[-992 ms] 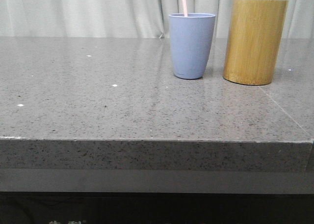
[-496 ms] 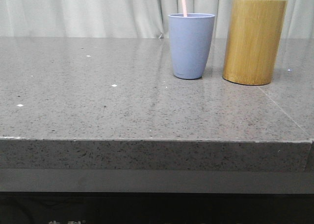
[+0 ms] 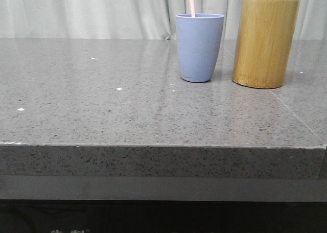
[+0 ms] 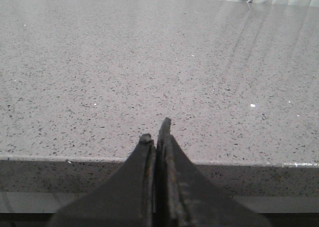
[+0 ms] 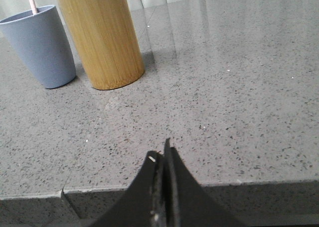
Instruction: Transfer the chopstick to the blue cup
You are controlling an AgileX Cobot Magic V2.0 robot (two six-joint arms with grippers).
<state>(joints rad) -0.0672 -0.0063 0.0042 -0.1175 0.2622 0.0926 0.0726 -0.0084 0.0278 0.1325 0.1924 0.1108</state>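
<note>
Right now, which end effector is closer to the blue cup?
Right. The right end effector sees the blue cup across the table; the left end effector faces bare countertop.

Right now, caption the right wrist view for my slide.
Shut right gripper empty at the table edge; chopstick stands in blue cup beside bamboo cylinder.

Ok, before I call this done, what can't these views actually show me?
- chopstick: its lower end is hidden by the blue cup wall; its top is cut off by the frame edge in the front and right wrist views.
- bamboo holder: its inside is hidden by its own wall, and its top is cropped in the right wrist view.
</note>
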